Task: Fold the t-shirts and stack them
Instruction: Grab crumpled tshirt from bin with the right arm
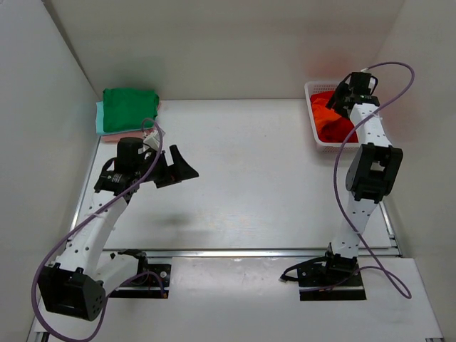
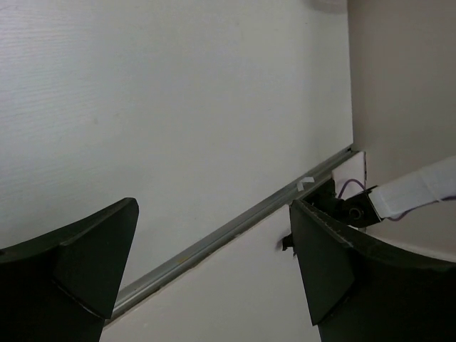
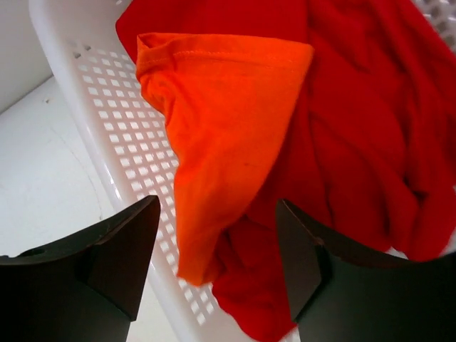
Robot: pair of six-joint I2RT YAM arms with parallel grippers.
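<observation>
A folded dark green t-shirt (image 1: 129, 107) lies on a mint one (image 1: 100, 118) with a pink edge (image 1: 110, 137) below, at the far left of the table. A bright orange t-shirt (image 3: 221, 121) and a red t-shirt (image 3: 363, 135) lie crumpled in the white mesh basket (image 3: 128, 149) at the far right; both show in the top view (image 1: 332, 120). My right gripper (image 3: 217, 249) is open just above the orange and red cloth, in the top view over the basket (image 1: 340, 98). My left gripper (image 1: 179, 166) is open and empty over bare table, right of the stack.
The basket (image 1: 313, 117) stands by the right wall. White walls close the table on the left, back and right. A metal strip (image 1: 249, 251) runs along the table's near edge, also in the left wrist view (image 2: 228, 231), with the arm bases below it.
</observation>
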